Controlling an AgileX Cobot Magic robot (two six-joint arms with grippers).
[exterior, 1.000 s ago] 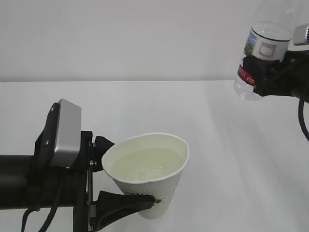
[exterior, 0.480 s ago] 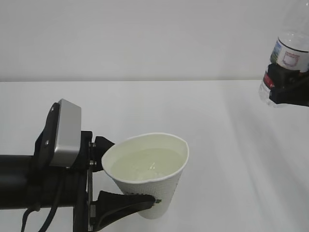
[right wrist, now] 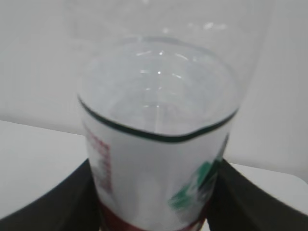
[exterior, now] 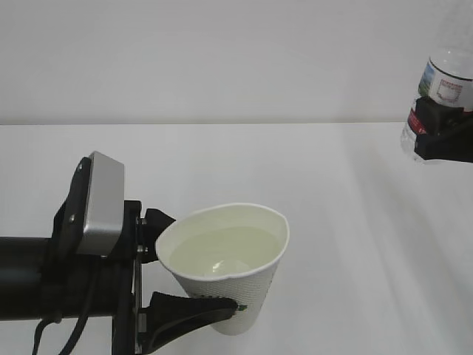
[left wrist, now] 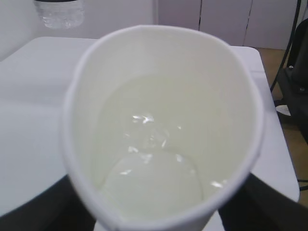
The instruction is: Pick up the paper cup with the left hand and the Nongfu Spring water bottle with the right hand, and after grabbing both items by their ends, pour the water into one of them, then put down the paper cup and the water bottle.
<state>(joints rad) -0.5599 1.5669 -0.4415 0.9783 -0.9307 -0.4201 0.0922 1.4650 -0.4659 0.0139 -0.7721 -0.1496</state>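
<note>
The white paper cup (exterior: 235, 292) hangs above the table, tilted slightly, with clear water (exterior: 220, 251) filling much of it. My left gripper (exterior: 201, 265) is shut on the cup, one black finger on each side of its wall. In the left wrist view the paper cup (left wrist: 166, 53) fills the frame and the water (left wrist: 154, 168) glints. At the far right edge my right gripper (exterior: 437, 132) is shut on the Nongfu Spring water bottle (exterior: 446, 78), held nearly upright in the air. In the right wrist view the bottle (right wrist: 154, 159) stands between dark fingers (right wrist: 57, 204); its neck is out of view.
A white table (exterior: 332, 192) runs back to a pale wall. The left wrist view shows the table's right edge (left wrist: 274, 120), with dark equipment and cables (left wrist: 294, 82) on the floor beyond. The bottle's base (left wrist: 60, 12) shows far off at top left.
The right gripper carried the bottle to the right, away from the cup, and brought it more upright. The left gripper and cup have stayed put.
</note>
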